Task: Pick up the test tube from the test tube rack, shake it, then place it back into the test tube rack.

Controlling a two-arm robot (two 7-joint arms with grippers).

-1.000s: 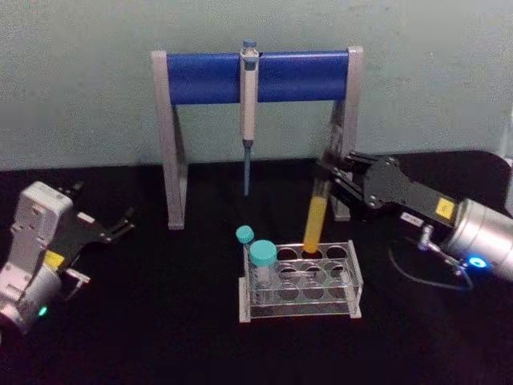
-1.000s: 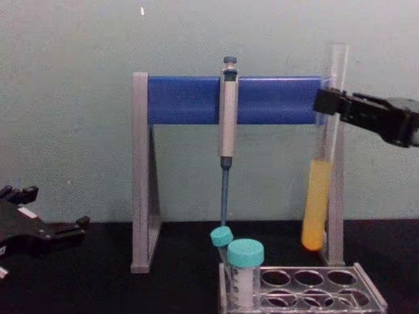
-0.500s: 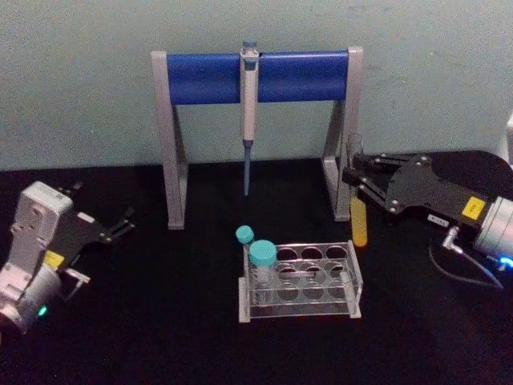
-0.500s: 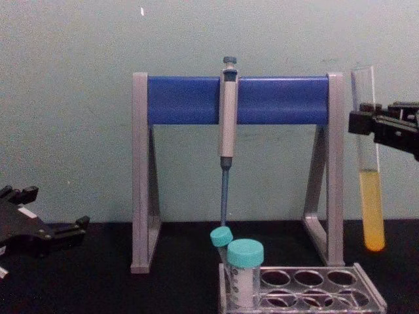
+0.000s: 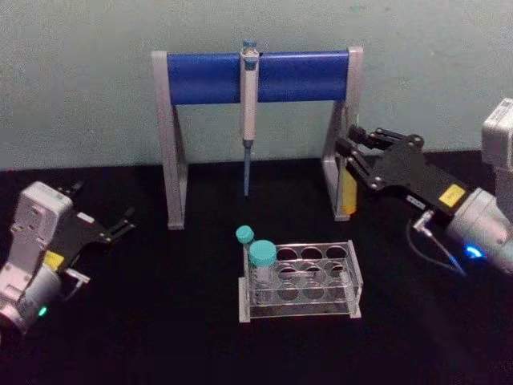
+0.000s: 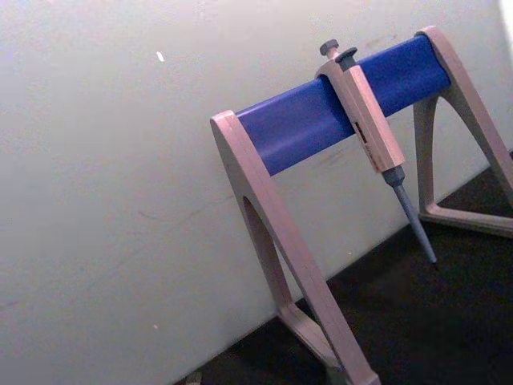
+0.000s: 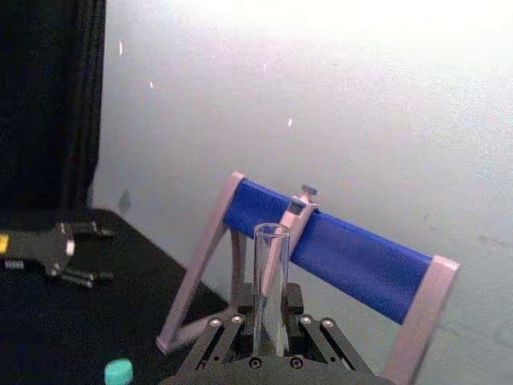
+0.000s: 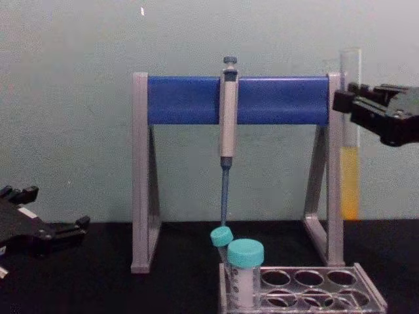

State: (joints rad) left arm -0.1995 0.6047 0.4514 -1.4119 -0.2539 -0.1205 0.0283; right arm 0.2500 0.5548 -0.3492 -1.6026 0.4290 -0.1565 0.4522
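Right jaws: clamped on the test tube (image 8: 349, 186), up near its top
Right gripper (image 5: 350, 151): hanging by the pipette stand's (image 5: 204, 78) right leg
Tube: upright, yellow stuff inside, out of the test tube rack (image 5: 355, 281), behind it
Left gripper (image 5: 120, 224): parked far left, fingers apart

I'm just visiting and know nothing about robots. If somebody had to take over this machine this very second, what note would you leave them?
Right gripper: shut on the test tube, holding it upright in the air by the right leg of the blue stand, behind and to the right of the rack.
Left gripper: open, parked low at the left of the table.
Done: tube is out of the rack.
Left: finish any shaking, then lower the tube into a free hole.
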